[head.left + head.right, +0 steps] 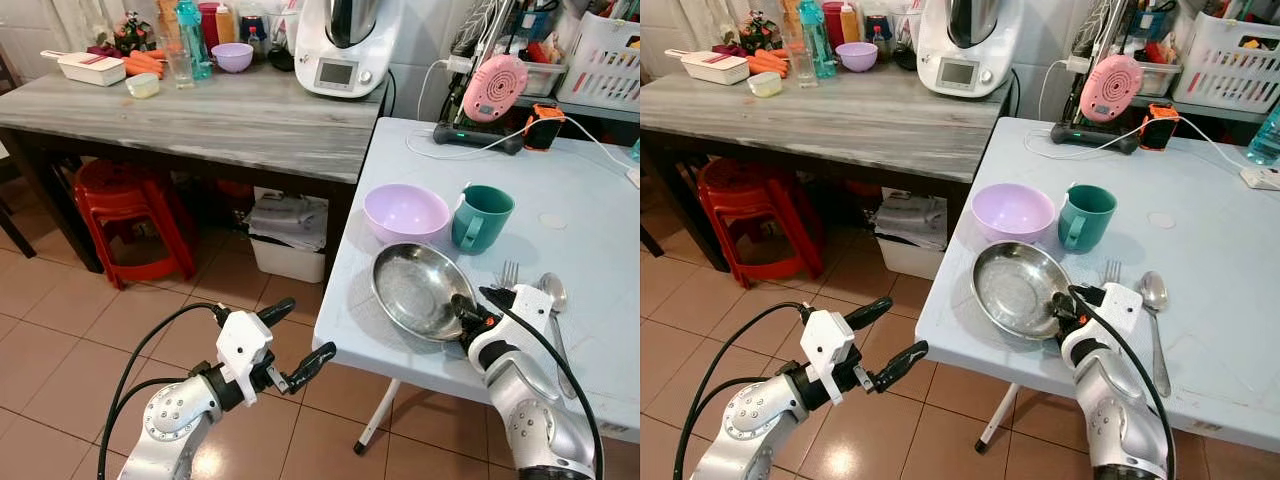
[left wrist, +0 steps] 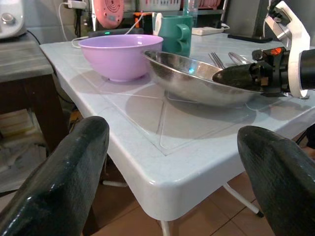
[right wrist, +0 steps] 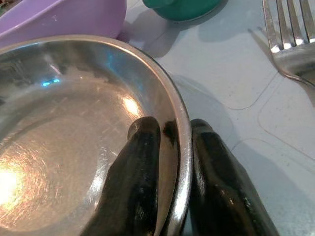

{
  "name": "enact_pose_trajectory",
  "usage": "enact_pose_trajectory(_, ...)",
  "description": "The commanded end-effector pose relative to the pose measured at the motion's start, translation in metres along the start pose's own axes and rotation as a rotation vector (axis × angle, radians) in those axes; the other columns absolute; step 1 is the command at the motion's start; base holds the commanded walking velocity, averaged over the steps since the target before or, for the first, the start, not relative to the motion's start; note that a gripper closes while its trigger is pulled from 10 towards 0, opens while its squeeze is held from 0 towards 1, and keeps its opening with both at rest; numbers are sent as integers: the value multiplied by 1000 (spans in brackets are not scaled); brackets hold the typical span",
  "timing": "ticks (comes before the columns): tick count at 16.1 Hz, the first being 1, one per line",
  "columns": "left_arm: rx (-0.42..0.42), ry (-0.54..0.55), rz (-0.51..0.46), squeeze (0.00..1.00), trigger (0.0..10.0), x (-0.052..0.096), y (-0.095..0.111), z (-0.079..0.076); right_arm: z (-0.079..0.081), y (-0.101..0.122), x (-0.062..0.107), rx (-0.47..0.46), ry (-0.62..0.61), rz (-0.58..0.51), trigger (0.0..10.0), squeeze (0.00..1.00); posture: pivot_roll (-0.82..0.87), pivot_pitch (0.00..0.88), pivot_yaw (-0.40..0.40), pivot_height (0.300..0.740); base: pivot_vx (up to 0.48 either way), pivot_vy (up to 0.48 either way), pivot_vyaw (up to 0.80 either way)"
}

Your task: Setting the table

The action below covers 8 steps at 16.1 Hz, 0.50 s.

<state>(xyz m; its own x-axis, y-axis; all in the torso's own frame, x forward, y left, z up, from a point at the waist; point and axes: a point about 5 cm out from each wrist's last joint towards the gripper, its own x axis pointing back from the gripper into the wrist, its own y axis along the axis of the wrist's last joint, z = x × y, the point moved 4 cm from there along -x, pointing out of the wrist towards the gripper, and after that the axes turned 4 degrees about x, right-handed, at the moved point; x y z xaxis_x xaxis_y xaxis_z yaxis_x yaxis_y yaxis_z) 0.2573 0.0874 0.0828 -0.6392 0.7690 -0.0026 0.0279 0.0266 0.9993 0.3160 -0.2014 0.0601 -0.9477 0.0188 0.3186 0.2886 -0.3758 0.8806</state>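
Beside the silver steel plate (image 1: 418, 290): lilac bowl (image 1: 405, 212), teal mug (image 1: 481, 217), pale blue table (image 1: 590, 210) w/ faint tile-line pattern (red stool (image 1: 130, 215) off beyond).

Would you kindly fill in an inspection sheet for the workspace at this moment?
Surface: pale blue plastic folding table.
Job's things: round steel plate at the near edge; lilac plastic bowl and teal mug behind it; steel fork and steel spoon to its right.
Clutter: pink round gadget at the far edge.
Grippers: right gripper shut on the plate's rim; left gripper open over the floor.
Cables: white cable across the far tabletop.
Surroundings: grey wooden counter, red plastic stool.
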Motion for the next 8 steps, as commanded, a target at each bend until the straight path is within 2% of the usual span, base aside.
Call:
enact_pose_trajectory(1,-23,-24,-10,0,10000,-1,5,-1,-4,-11,-1,-39,-32,53,0,0,-14,0,-25,740,0,0,0)
enact_pose_trajectory(7,-33,-14,-8,0,10000,0,5,0,-4,-12,0,-76,-61,68,0,0,-15,0,-22,740,0,0,0)
enact_pose_trajectory(8,-45,39,-8,0,10000,0,6,7,-2,-10,2,-55,-63,70,8196,0,-15,0,-22,740,0,0,0)
